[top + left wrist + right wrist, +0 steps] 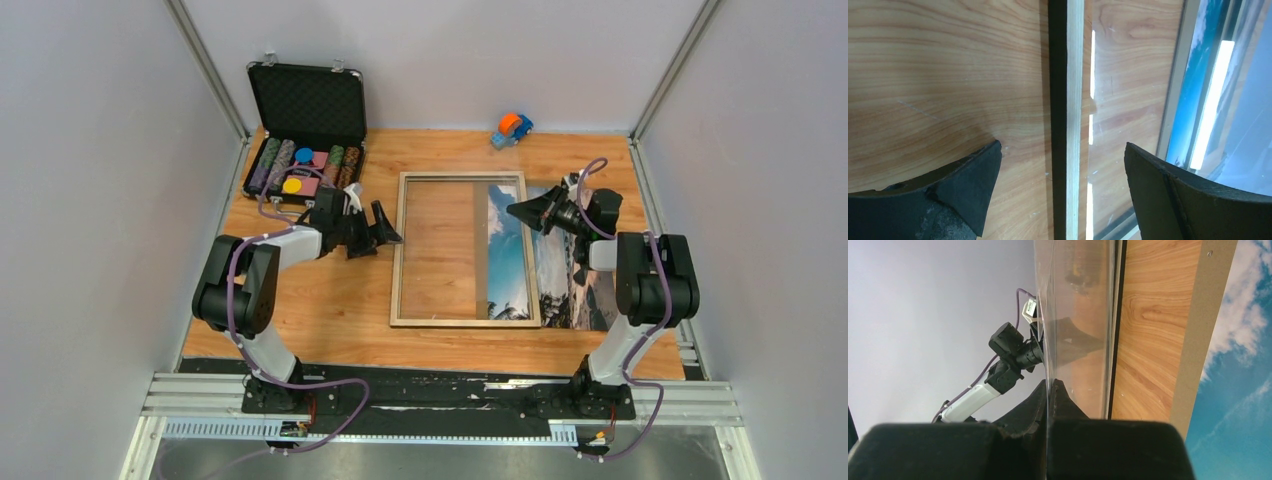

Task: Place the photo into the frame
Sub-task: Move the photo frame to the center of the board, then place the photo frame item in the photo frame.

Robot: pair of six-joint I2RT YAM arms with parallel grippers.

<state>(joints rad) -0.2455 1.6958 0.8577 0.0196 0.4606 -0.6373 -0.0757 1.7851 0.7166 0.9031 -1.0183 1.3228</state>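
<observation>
Frame (397,250) on surface (330,320); L claw (1063,145) wide open, empty, astride its rail. R claw (1050,385) pinches clear pane (1075,300), prob. lifting for photo (560,280).

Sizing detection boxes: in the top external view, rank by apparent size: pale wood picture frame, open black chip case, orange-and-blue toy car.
1. pale wood picture frame
2. open black chip case, not far behind; it sits farther back, so true size is unsure
3. orange-and-blue toy car, clearly smallest

Overhead camera looks down; both wrist cameras closely face the frame (465,322).
</observation>
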